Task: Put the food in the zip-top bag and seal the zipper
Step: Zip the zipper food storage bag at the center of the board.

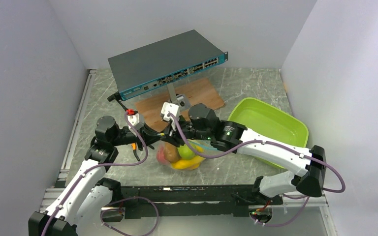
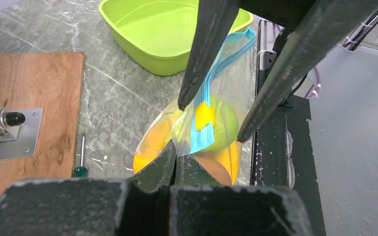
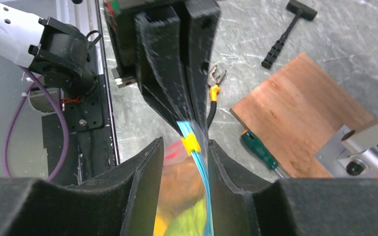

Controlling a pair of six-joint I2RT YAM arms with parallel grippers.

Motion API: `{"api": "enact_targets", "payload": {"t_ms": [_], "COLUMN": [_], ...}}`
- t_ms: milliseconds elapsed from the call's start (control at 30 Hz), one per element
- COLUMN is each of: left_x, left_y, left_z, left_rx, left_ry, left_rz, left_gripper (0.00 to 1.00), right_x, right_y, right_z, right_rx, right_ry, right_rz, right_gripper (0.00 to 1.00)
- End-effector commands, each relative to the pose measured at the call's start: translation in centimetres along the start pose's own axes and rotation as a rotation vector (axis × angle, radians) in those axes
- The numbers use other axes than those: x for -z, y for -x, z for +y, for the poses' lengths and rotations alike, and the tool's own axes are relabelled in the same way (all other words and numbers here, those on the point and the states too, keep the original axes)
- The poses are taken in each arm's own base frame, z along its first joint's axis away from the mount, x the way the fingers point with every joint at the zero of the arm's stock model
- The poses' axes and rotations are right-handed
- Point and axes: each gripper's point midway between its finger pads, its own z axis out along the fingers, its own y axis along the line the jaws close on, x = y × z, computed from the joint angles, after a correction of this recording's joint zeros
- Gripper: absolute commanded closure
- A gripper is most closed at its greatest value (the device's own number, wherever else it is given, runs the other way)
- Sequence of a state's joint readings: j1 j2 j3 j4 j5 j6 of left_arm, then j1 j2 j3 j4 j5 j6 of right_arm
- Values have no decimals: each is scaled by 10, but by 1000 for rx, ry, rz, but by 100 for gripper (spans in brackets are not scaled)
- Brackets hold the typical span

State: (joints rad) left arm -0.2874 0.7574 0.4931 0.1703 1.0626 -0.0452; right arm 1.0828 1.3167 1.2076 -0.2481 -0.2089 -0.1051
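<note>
With only our left gripper (image 2: 175, 155) clamping the zipper (image 2: 201, 139) and the right gripper (image 3: 184, 143) released, we risk the loaded bag (image 2: 229, 69) twisting loose.

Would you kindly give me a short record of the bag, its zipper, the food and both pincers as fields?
zip-top bag: clear, food inside
food: green pear, orange-yellow pieces
zipper: teal, carries yellow slider
left pincer: shut on the zip-top bag at zipper's end
right pincer: open, straddling the zipper
lime-green tray: apart from the bag
</note>
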Motion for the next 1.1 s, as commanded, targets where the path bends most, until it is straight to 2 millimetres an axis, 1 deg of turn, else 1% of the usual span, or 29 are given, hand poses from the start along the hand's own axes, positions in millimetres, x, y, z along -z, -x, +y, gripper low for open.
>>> {"api": "enact_targets", "payload": {"t_ms": [0,67,167,200,300,333,367,400,467,567,633,733,800,867,900,933,967,1067], "left_x": [-1,-1,0,0,0,0,-1,-1,-1,-1,-1,-1,-3,-4,-4,-4,-4,-4], "left_y": [21,21,22,22,22,22,22,22,22,22,22,22,24,24,25,26,26,27], "left_z": [-7,-7,-8,-8,-10,-10,-10,-10,-11,-12,-13,-15,-20,-22,-24,-26,-27,-29], "left_rx": [-65,-64,-69,-69,-73,-71,-69,-68,-66,-67,-69,-78,-84,-90,-101,-110,-116,-119], "left_ry": [-45,-40,-39,-40,-44,-45,-47,-49,-51,-59,-59,-60,-89,-89,-89,-90,-91,-99], "left_rz": [-29,-29,-32,-32,-33,-32,-32,-32,-31,-31,-31,-28,-29,-42,-50,-54,-56,-64], "left_gripper": [100,100,100,100,100,100,100,100,100,100,100,100,94,79,73,70,69,69], "right_x": [-3,-5,-5,-5,-3,-2,-2,-2,-4,-6,-6,-2,0,1,1,1,1,-1], "right_y": [27,26,24,23,21,20,20,19,18,17,17,20,22,23,24,26,26,26], "right_z": [-6,-6,-5,-5,-6,-6,-5,-3,-1,-1,-1,1,3,8,9,10,10,10], "right_rx": [102,113,126,127,135,137,138,139,137,135,135,136,130,123,120,117,115,112], "right_ry": [-54,-56,-48,-52,-56,-58,-54,-46,-32,-28,-29,-25,-15,8,14,19,22,20], "right_rz": [-30,-26,-22,-20,-22,-24,-26,-27,-26,-17,-18,-45,-60,-72,-75,-77,-77,-75], "right_gripper": [62,64,78,80,80,78,74,73,75,88,100,100,100,100,100,100,100,100]}}
